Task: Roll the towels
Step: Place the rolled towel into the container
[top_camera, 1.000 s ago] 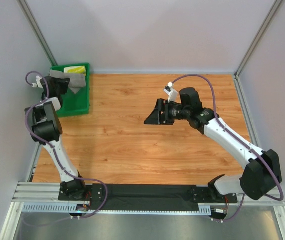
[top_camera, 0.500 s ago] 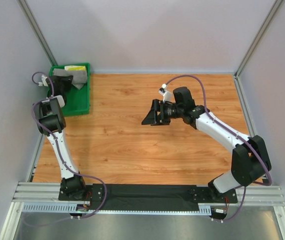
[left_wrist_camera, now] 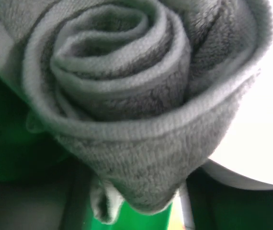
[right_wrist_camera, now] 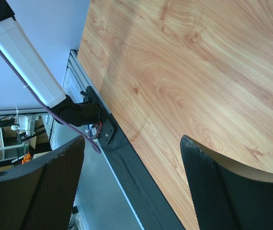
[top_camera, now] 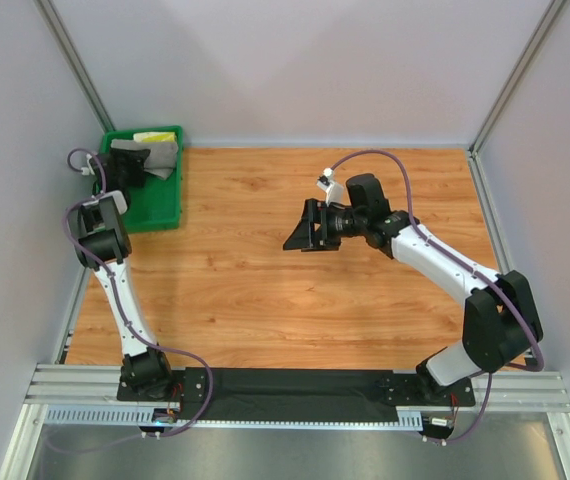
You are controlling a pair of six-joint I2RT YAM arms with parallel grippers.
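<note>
We've swung the rolled grey towel [left_wrist_camera: 127,96] deeper over the green bin [top_camera: 162,212], ready to drop. Whether the left pincer [top_camera: 131,166] pinches it, we cannot tell. The right pincer [right_wrist_camera: 131,163] hangs spread above the worktop [top_camera: 265,300].

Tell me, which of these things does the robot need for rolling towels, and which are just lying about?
Part of the job:
grey towel, already rolled into a spiral
white-yellow towel, just behind the grey one

Just there:
green bin, holding both towels
wooden table
</note>
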